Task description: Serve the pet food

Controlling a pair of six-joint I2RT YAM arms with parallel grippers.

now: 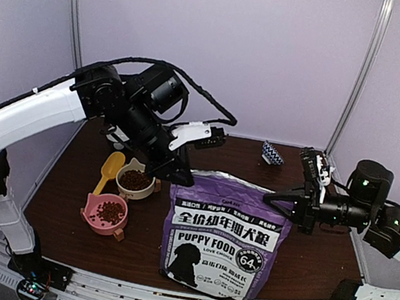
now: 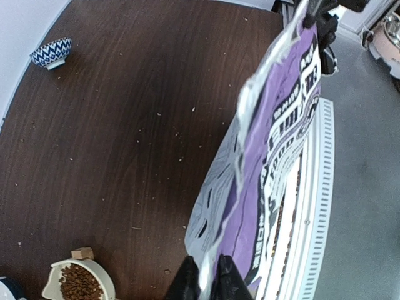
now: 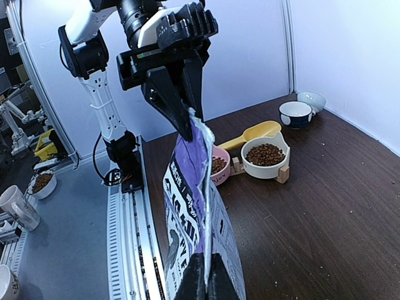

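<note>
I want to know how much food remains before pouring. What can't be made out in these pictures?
Inside of the bag: every view, its own printed walls hide the contents.
Pink bowl: right wrist view, largely behind the bag.
White bowl: left wrist view, cut by the bottom edge.
Dark blue bowl: top view, largely behind the left arm.

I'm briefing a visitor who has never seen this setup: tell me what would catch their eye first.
The big purple bag is held upright mid-table, pinched at its top corners by the left claw and the right claw. To its left, a white bowl and a pink bowl each hold dark kibble, with a yellow scoop beside them.
</note>
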